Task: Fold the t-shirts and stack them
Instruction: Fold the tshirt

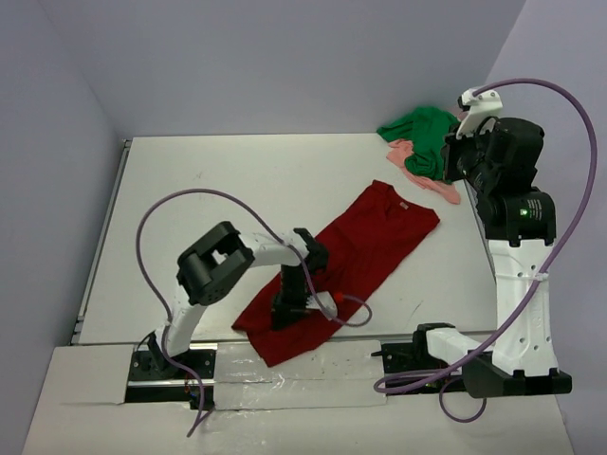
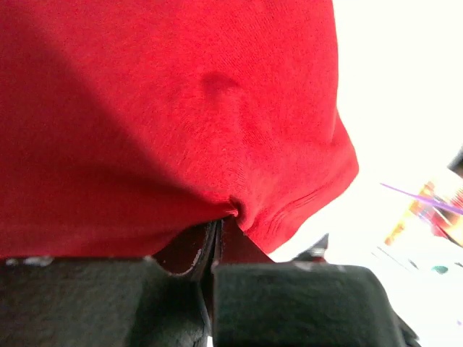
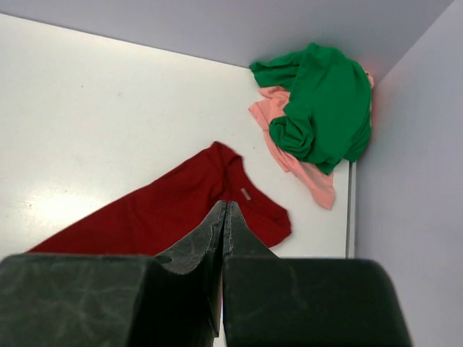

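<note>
The dark red t-shirt (image 1: 365, 246) is plain, without print; in the left wrist view it appears brighter red with a fine knit texture. The green t-shirt (image 1: 422, 128) is solid bright green. The salmon-pink cloth (image 1: 410, 156) is plain. The table (image 1: 218, 190) is white. The walls (image 1: 285, 57) are pale lavender-grey. The left arm (image 1: 213, 265) and right arm (image 1: 522, 284) are white and black, with purple cables (image 1: 190, 197). The left gripper (image 2: 217, 228) and right gripper (image 3: 223, 213) are dull black. A green light (image 1: 521, 214) shows on the right arm.

Table (image 1: 209, 190) open from 9 to 12 o'clock. Red shirt (image 1: 379, 237) lies diagonal from centre toward 6, left arm (image 1: 237, 261) over it. Green shirt (image 1: 417, 128) and pink cloth (image 1: 403, 152) heaped at 2 against side wall (image 1: 569, 57), right arm (image 1: 517, 213) just beside.
</note>
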{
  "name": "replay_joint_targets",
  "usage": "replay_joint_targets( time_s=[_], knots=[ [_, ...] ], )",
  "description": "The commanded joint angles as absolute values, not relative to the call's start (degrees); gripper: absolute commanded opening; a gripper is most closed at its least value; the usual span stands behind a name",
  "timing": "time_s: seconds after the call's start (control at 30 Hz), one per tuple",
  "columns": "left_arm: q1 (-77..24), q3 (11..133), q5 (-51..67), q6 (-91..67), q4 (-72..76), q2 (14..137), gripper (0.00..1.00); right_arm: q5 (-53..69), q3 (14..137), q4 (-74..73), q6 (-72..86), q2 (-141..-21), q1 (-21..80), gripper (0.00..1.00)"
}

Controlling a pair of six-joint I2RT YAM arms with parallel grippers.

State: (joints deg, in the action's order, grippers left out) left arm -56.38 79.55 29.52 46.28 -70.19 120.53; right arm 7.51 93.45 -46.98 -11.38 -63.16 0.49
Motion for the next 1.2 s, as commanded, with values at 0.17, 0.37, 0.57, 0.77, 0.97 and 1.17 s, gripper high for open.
replay_joint_targets(
  time_s=[0.17,0.37,0.57,0.77,0.97,1.17],
  knots=[
    [-65.48,98.04,43.32,47.57,-77.26,128.40,0.00,10.63,94.41,-48.43,-9.41,-65.21,-1.58,0.00],
    [-63.29,101.69,40.96,37.03,-64.62,126.40,0.00,13.80,86.95,-47.12,-11.07,-65.65,-1.58,0.00],
    [-59.94,99.15,37.98,33.76,-61.00,123.49,0.01,14.41,80.52,-44.39,-12.30,-66.27,-1.58,0.00],
    [-53.36,94.22,34.46,28.58,-54.33,116.21,0.05,20.21,76.03,-44.91,-13.01,-70.57,-1.32,0.00],
    [-43.60,89.48,28.23,17.68,-38.08,104.53,0.09,20.92,70.76,-42.37,-13.45,-74.88,-0.36,0.00],
    [-37.98,79.38,15.57,11.52,-18.83,90.28,0.14,19.86,67.94,-40.78,-12.92,-81.20,1.67,0.00]
  ],
)
